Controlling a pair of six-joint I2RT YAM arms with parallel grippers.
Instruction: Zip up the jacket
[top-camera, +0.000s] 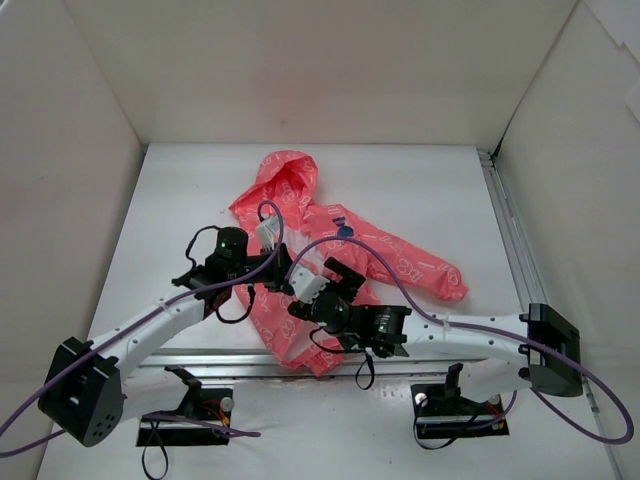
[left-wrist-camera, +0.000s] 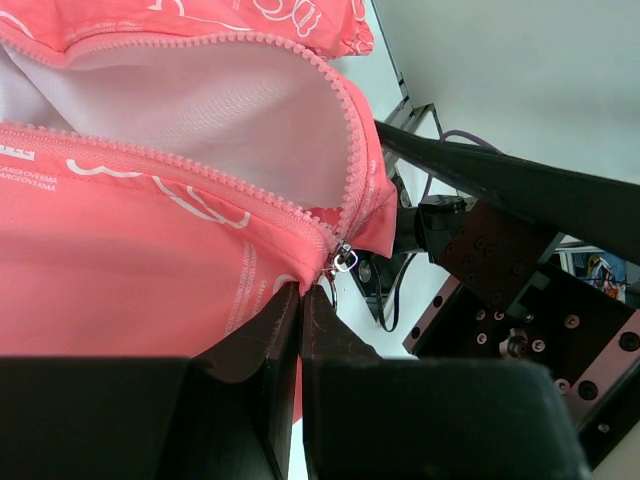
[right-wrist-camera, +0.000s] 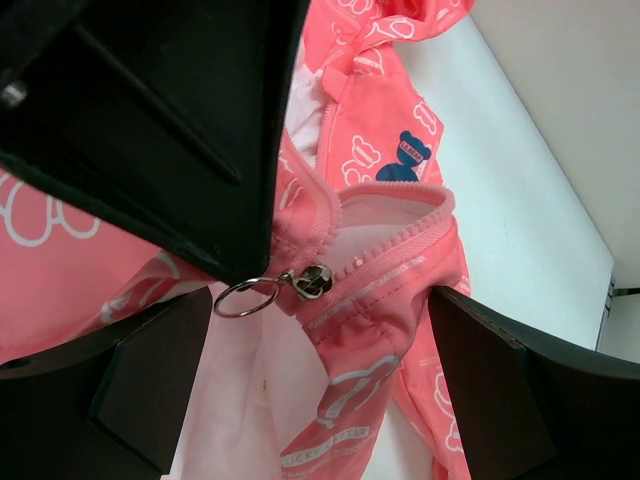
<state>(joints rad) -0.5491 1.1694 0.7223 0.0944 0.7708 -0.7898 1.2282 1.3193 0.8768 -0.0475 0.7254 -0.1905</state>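
Observation:
The coral-pink jacket (top-camera: 300, 200) lies spread on the white table, hood to the rear, its front open and the white lining (left-wrist-camera: 230, 110) showing. My left gripper (top-camera: 283, 283) is shut on the jacket's bottom hem just below the zipper slider (left-wrist-camera: 343, 260); its fingertips (left-wrist-camera: 285, 300) pinch the pink fabric. My right gripper (right-wrist-camera: 320, 330) is open, with its fingers (right-wrist-camera: 150, 370) on either side of the hem. The slider (right-wrist-camera: 318, 282) and its metal ring (right-wrist-camera: 245, 297) hang between them, untouched. The dark blue emblem (right-wrist-camera: 405, 160) lies further up.
White walls enclose the table on three sides. A metal rail (top-camera: 505, 220) runs along the right edge and another (top-camera: 220, 355) along the front by the arm bases. The left gripper's black body (right-wrist-camera: 150, 120) crowds close above the right gripper.

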